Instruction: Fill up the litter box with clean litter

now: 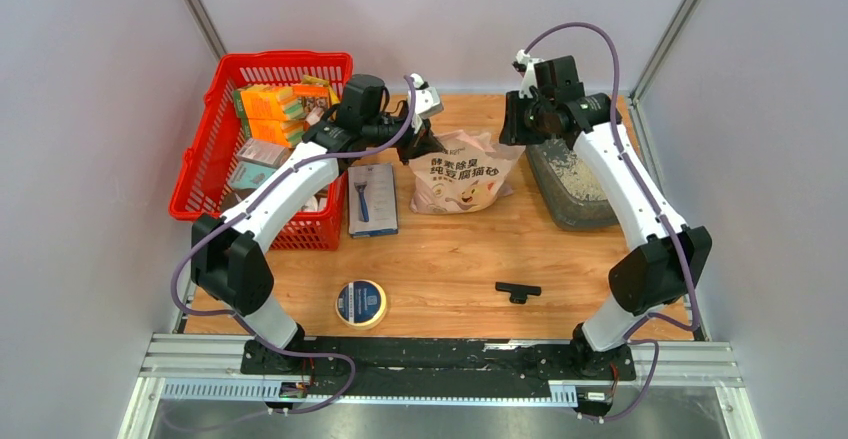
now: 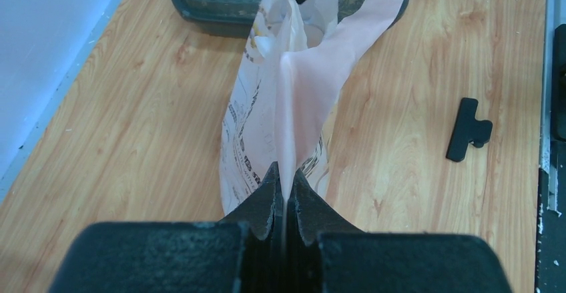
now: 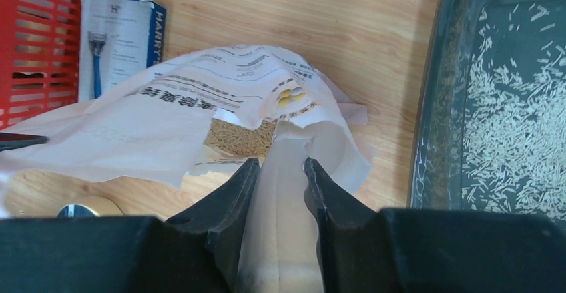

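The left gripper (image 2: 284,176) is clenched on one thin edge of the pink bag (image 1: 462,174). The right gripper (image 3: 280,166) grasps a fold at the opposite edge. The bag stands near the far edge of the tabletop. The litter box (image 1: 548,197) lies in the far right corner, partly hidden by the right arm and cut off in both wrist views. Clean litter (image 3: 507,119) covers its floor thinly.

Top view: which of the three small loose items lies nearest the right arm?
The black T-shaped clip; the round tape roll and the boxed razor lie toward the left arm.
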`<move>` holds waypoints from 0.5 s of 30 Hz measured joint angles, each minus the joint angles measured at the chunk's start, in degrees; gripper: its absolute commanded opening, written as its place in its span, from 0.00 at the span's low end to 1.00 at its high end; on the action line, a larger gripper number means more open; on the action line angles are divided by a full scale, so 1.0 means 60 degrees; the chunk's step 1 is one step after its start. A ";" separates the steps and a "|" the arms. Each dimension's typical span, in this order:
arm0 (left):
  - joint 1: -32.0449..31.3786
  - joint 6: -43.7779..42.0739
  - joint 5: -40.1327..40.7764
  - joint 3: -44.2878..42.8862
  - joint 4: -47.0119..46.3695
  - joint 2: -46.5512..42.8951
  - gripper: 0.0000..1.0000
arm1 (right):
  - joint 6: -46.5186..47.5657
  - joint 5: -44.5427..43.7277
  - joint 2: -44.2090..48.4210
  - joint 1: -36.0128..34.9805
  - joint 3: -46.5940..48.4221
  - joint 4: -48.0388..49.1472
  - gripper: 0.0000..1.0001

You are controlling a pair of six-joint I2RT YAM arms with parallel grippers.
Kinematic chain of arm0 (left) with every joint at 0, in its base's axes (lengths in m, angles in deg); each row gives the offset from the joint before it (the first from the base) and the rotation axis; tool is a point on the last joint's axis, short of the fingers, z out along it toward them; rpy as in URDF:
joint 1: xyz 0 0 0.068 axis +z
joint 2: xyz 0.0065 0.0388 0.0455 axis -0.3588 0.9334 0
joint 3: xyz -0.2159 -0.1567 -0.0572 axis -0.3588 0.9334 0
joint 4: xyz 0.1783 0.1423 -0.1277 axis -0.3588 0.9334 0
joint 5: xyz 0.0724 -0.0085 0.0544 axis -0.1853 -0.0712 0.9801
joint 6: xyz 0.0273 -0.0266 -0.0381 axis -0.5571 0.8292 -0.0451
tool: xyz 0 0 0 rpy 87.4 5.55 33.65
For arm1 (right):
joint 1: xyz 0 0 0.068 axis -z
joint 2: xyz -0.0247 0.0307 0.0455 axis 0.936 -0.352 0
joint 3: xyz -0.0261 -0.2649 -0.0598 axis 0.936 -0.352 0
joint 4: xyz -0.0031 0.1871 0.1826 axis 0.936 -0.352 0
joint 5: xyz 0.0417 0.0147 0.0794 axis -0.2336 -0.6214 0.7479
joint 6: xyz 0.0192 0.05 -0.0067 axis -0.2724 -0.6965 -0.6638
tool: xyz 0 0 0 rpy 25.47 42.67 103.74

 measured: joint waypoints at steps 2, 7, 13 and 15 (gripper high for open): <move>0.0000 0.0000 0.0015 0.0029 -0.0040 -0.0007 0.00 | -0.0044 -0.0153 0.0058 -0.0044 -0.0368 0.0160 0.00; -0.0011 0.0007 0.0047 0.0102 -0.0135 -0.0055 0.00 | -0.0222 -0.0266 0.0295 -0.0091 -0.1290 0.0772 0.00; -0.0015 0.0015 0.0076 0.0175 -0.0266 -0.0073 0.00 | -0.0233 -0.0357 0.0408 -0.0295 -0.2160 0.1530 0.00; -0.0015 0.0018 0.0080 0.0211 -0.0335 -0.0076 0.00 | -0.0244 -0.0361 0.0448 -0.0306 -0.2371 0.1789 0.00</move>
